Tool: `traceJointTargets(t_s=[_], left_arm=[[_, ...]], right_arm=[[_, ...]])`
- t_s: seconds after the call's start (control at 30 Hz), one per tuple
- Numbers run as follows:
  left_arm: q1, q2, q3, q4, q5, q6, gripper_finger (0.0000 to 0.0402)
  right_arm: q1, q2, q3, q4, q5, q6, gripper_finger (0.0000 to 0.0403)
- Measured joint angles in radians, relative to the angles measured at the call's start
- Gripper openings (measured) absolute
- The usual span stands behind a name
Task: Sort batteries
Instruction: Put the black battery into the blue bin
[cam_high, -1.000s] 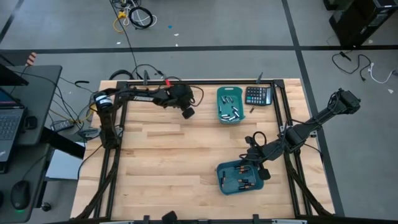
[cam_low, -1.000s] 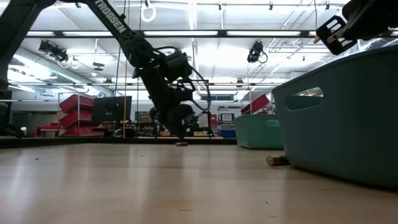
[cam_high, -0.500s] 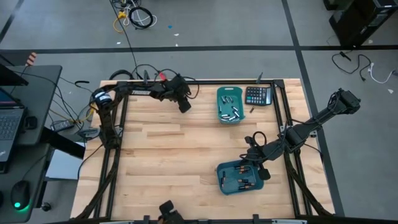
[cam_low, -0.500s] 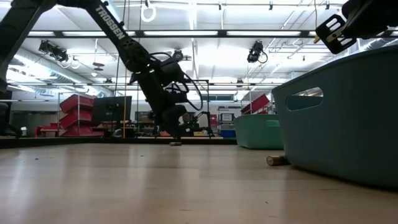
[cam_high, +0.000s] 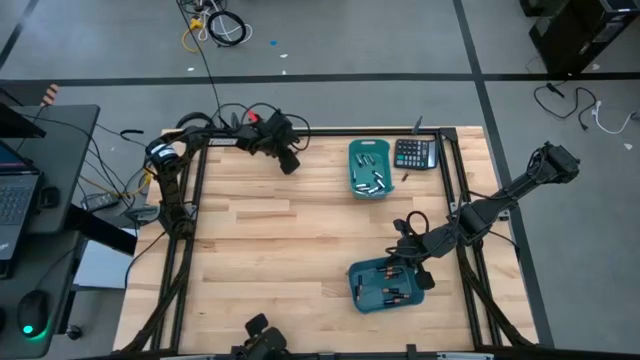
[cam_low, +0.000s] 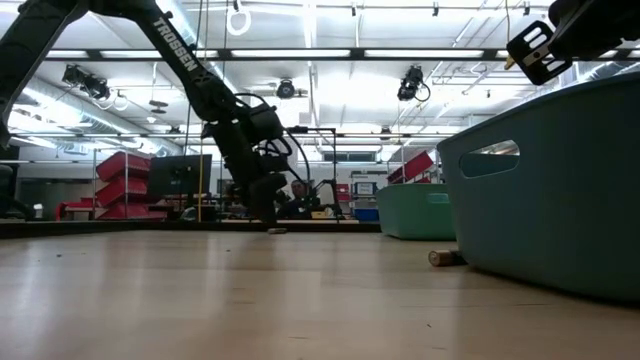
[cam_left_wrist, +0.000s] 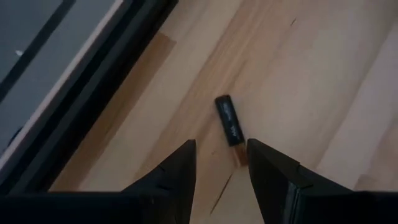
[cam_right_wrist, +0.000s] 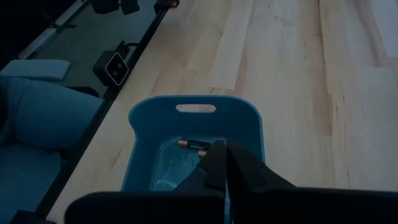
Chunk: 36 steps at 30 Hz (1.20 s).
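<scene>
A black battery (cam_left_wrist: 229, 120) with a copper end lies flat on the wood near the table's far left edge (cam_high: 283, 168). My left gripper (cam_left_wrist: 221, 157) hangs open just above it, slanting down, one finger on either side of its near end (cam_high: 290, 160). My right gripper (cam_right_wrist: 221, 158) is shut and empty, held above the near teal bin (cam_high: 385, 283), which holds dark batteries (cam_right_wrist: 194, 145). The far teal bin (cam_high: 368, 168) holds silvery batteries.
A black calculator (cam_high: 415, 153) lies beside the far bin at the far right. A loose battery (cam_low: 445, 257) lies on the wood against the near bin's wall (cam_low: 560, 180). The dark table frame (cam_left_wrist: 81, 106) runs close by my left gripper. Bare wood fills the table's middle and left.
My left gripper has swung toward the table's far left corner, staying low over the wood, and now stands over the black battery. My right arm has kept still.
</scene>
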Motion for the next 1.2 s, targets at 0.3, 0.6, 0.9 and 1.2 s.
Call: traceJointTargets(t_s=[0.3,0.6,0.9,1.2], left_arm=[[0.001,0.000,0.000,-0.008,0.047,0.024,0.0145],[-0.001,0.000,0.000,0.003,0.121,0.085,0.0145],[-0.021,0.000,0.000,0.005,0.131,0.165,0.0145],[-0.032,-0.001,0.000,0.024,0.006,0.198,0.0145]], right_arm=[[0.000,0.000,0.000,0.008,0.000,0.000,0.0001],[0.000,0.000,0.000,0.008,0.000,0.000,0.0000],[0.000,0.000,0.000,0.007,0.000,-0.003,0.0001],[0.000,0.000,0.000,0.008,0.000,-0.008,0.0002]])
